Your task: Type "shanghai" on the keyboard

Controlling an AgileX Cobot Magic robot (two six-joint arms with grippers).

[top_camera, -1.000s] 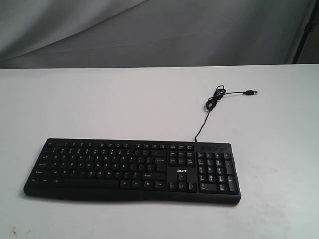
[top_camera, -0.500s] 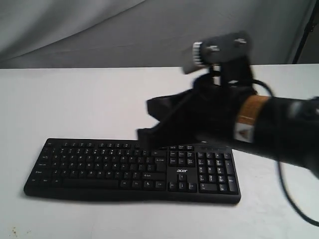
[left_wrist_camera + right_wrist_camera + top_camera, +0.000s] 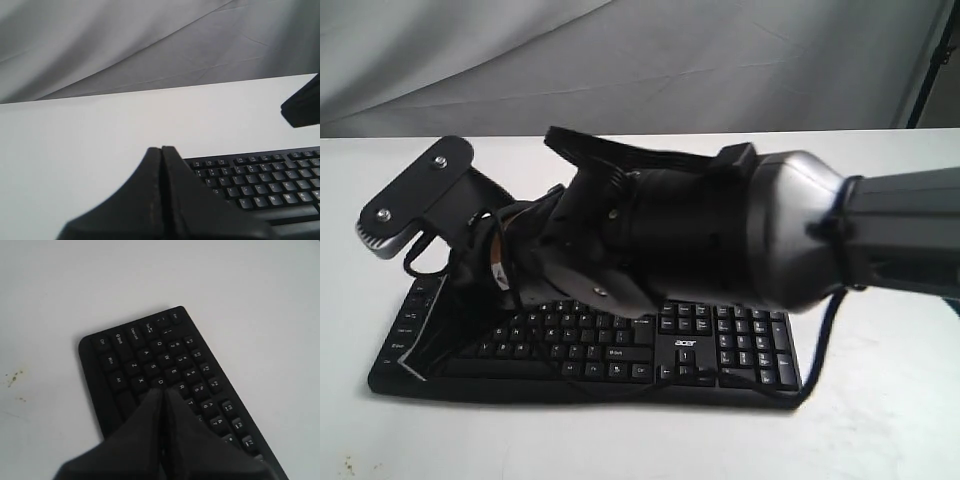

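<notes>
The black keyboard (image 3: 720,350) lies flat on the white table, with its middle and left keys partly covered by my right arm (image 3: 770,230). That arm reaches across from the right. In the right wrist view my right gripper (image 3: 162,390) is shut with nothing in it, and its tips hang well above the keyboard (image 3: 125,355) by the D key. In the exterior view its tips are lost in the dark. My left gripper (image 3: 161,148) is shut and empty, standing off the left end of the keyboard (image 3: 260,185). It does not show in the exterior view. The USB cable is hidden.
The white table (image 3: 880,420) runs back to a grey cloth backdrop (image 3: 620,60). Small dark specks (image 3: 350,465) mark the table's front left corner. A black camera bracket (image 3: 410,195) sticks up from the right wrist above the keyboard's left end.
Two seconds ago no arm was in view. The right arm swung in from the right and has moved leftward across the keyboard to its left half.
</notes>
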